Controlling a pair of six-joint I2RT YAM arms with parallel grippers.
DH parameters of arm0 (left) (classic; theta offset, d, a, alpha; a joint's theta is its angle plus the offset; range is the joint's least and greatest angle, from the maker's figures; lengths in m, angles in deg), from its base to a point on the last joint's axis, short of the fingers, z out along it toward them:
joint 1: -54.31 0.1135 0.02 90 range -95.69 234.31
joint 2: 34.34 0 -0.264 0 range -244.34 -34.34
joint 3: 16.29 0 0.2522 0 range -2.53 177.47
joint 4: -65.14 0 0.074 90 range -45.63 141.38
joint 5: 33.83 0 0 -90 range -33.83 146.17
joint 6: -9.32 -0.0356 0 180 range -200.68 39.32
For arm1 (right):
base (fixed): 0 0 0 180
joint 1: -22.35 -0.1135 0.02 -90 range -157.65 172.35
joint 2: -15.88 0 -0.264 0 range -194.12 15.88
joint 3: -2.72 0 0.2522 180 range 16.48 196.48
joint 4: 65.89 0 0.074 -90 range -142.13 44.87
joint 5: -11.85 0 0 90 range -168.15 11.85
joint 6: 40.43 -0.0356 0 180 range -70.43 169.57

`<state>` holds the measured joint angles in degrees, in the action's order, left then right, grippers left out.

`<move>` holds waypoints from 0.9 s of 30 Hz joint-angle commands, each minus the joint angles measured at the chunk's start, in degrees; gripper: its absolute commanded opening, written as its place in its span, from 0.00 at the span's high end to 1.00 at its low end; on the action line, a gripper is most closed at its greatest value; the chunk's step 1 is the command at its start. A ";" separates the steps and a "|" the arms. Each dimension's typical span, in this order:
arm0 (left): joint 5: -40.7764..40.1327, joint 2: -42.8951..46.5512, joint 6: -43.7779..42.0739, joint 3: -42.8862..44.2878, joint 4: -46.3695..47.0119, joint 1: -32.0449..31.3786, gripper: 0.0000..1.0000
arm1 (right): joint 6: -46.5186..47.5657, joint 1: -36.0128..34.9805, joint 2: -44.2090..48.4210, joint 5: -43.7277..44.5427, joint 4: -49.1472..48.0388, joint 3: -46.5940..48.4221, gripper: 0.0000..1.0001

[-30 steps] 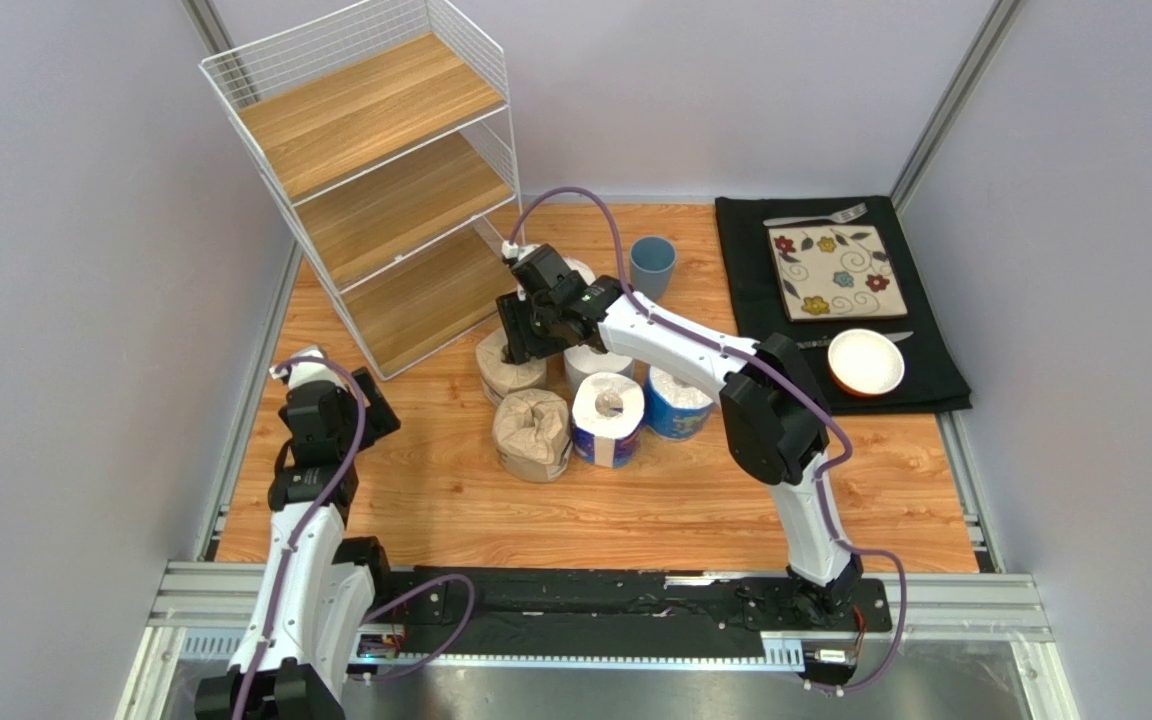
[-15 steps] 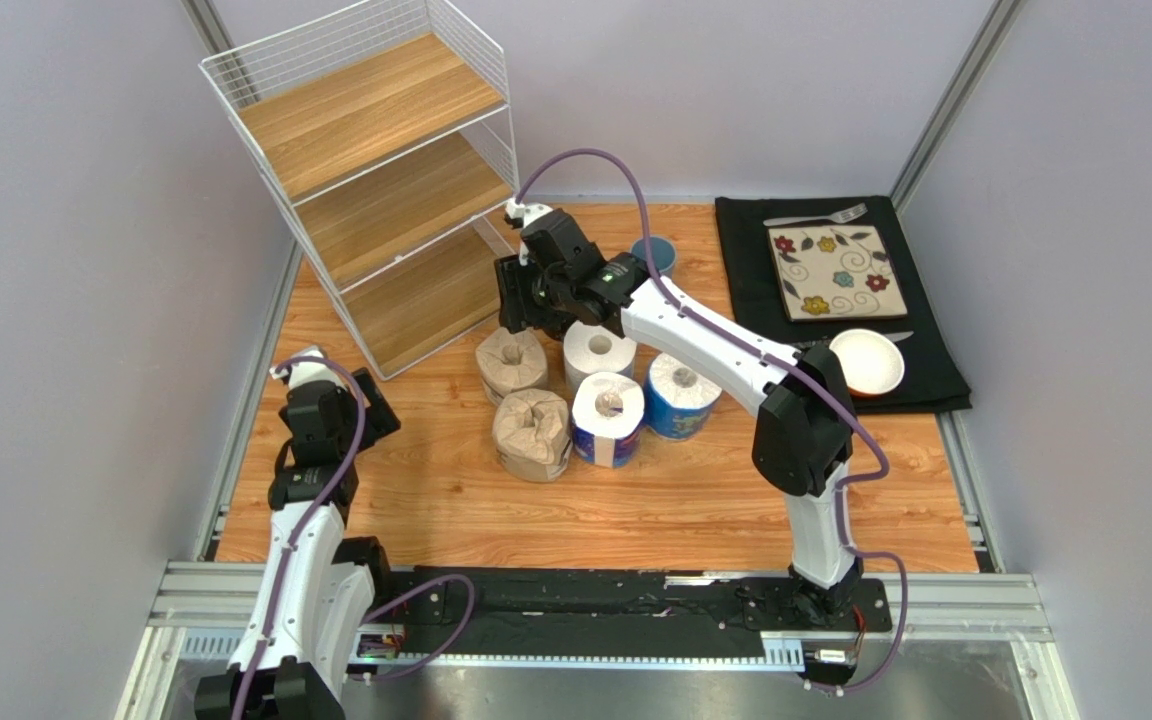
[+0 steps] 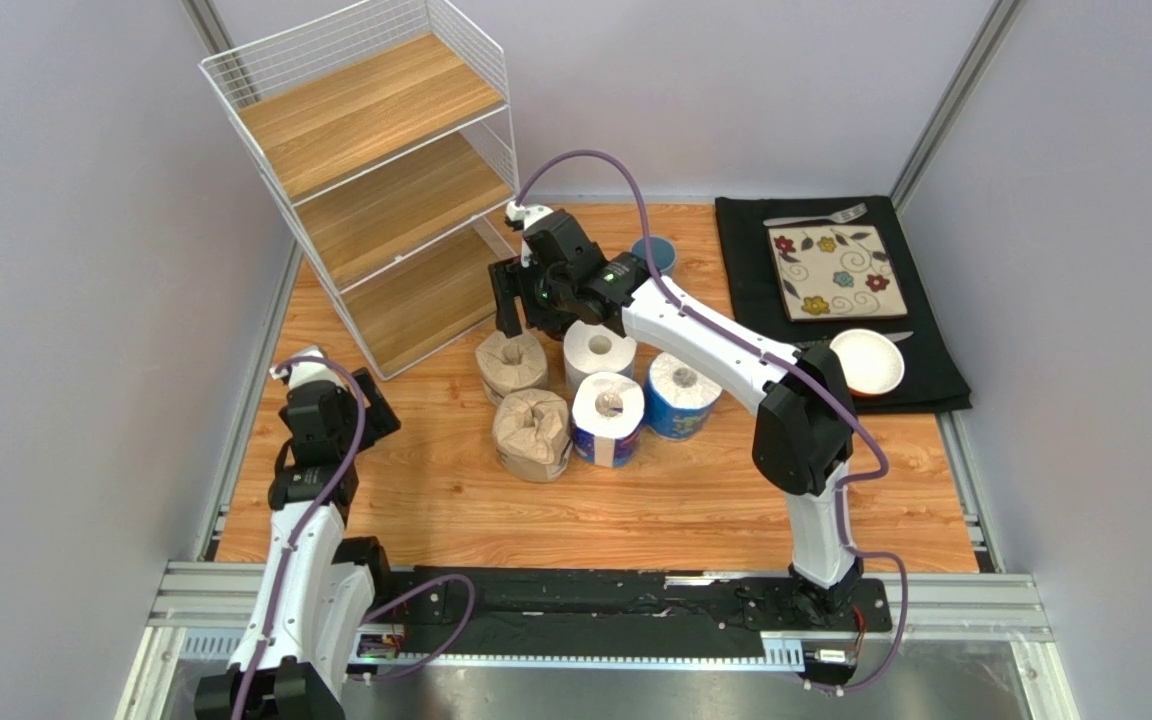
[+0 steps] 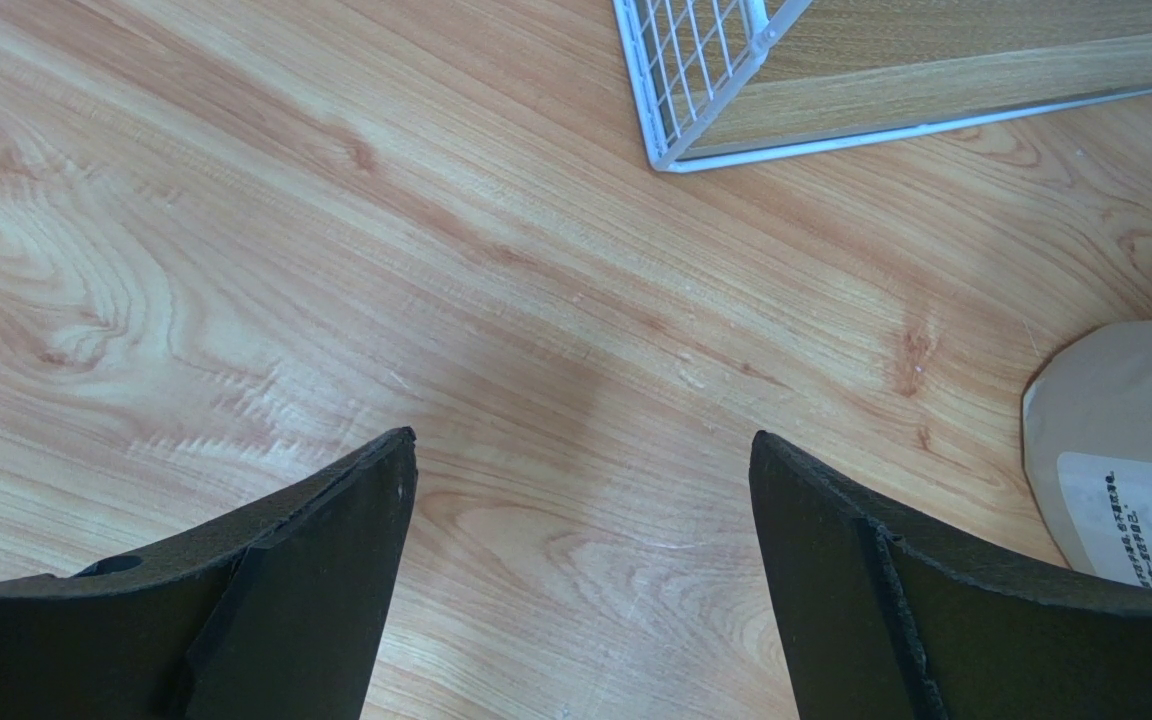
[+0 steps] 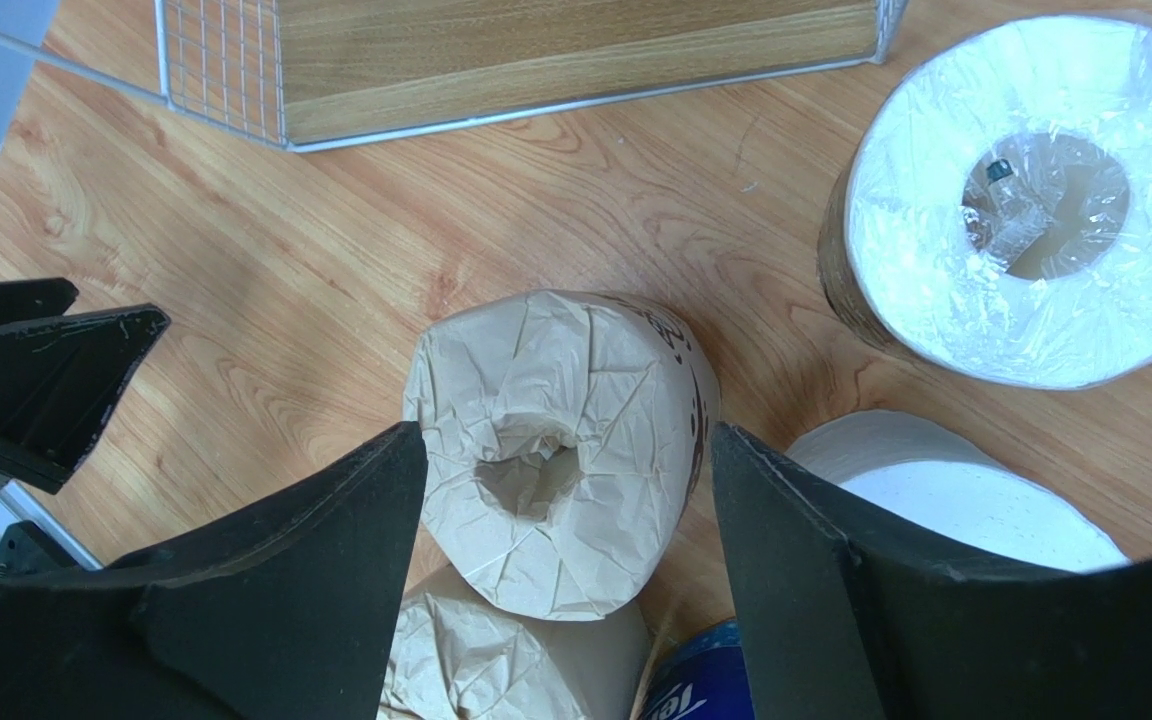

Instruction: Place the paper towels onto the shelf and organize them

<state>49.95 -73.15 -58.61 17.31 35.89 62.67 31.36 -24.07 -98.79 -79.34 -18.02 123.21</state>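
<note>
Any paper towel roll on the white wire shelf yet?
No: the white wire shelf has three bare boards; the paper towel rolls stand on the wooden table.

Clad in white shells on both arms, black housings at every joint. Wired with a purple cable (image 3: 582, 155) along the right arm (image 3: 687, 338), another along the left arm (image 3: 294, 528). Bolted to a black base plate (image 3: 612, 597). Tipped with matte-black claw fingers (image 5: 282, 600), broad, tapering, rough-edged.

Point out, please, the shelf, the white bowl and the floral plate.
shelf (image 3: 372, 98): top external view, bare top board.
white bowl (image 3: 866, 362): top external view, centre of its inside.
floral plate (image 3: 838, 273): top external view, middle of its face.
</note>
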 commanded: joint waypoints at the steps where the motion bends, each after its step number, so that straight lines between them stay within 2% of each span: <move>1: 0.50 -0.04 0.70 -0.15 0.37 0.43 0.10 | 2.31 0.10 -0.37 -1.44 0.61 -0.74 0.27; 27: 0.33 -0.22 0.61 -0.15 0.19 0.52 0.10 | 4.07 0.18 -6.35 -1.53 0.61 -1.71 0.37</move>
<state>49.95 -73.26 -58.61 17.31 35.80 62.67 34.63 -24.07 -103.84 -81.22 -17.15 121.29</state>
